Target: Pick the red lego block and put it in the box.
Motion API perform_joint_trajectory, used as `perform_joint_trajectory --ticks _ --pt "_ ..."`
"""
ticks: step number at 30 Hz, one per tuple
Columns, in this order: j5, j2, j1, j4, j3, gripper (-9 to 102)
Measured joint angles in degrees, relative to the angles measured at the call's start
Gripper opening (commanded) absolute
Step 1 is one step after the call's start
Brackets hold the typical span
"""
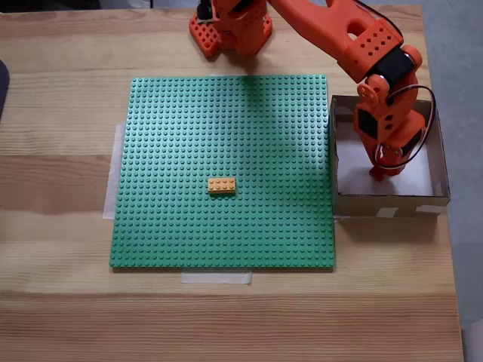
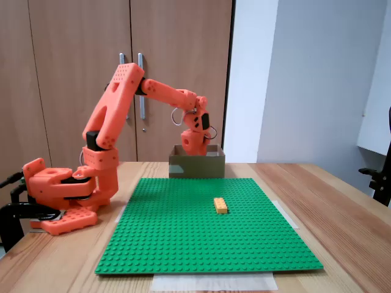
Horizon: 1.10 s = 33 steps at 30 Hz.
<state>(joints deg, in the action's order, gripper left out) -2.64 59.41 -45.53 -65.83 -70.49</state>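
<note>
An orange arm [image 1: 339, 34] is mounted at the far edge of a wooden table [image 1: 60, 173] as seen in a fixed view from above, and at the left of the table [image 2: 342, 207] in a fixed view from the side. The arm [image 2: 116, 116] is stretched out over the box [image 1: 441, 162], a square open-topped cardboard box standing just beside the right edge of a green studded baseplate [image 1: 219, 136] in the view from above. In the side view the box [image 2: 197, 166] is seen at the far edge of the baseplate [image 2: 201, 238].

The gripper [image 1: 379, 172] is lowered inside the box, its tip close to the white bottom near the front wall in the view from above. In the side view the gripper [image 2: 194, 146] is dipped below the rim of the box and its fingertips are hidden by the wall. Whether the gripper is open or closed cannot be told from either view.

The red block is at the gripper's fingertips, close to the bottom of the box.

A yellow-orange brick [image 1: 221, 185] is lying flat on the baseplate, somewhat below the middle in the view from above, well apart from the box and the gripper. In the side view the same brick [image 2: 220, 206] is seen right of the middle of the baseplate.

Strips of pale tape [image 1: 216, 277] are fixed to the table along the baseplate's edges. Wooden cupboard doors [image 2: 73, 73] are seen behind the arm in the side view.
</note>
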Motion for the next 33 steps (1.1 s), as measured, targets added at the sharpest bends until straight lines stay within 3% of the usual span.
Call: perform_joint_trajectory --ticks 14,33 --pt "1.14 -0.70 -0.44 -0.26 0.00 17" --pt "1.67 5.36 -1.76 0.09 0.26 13"
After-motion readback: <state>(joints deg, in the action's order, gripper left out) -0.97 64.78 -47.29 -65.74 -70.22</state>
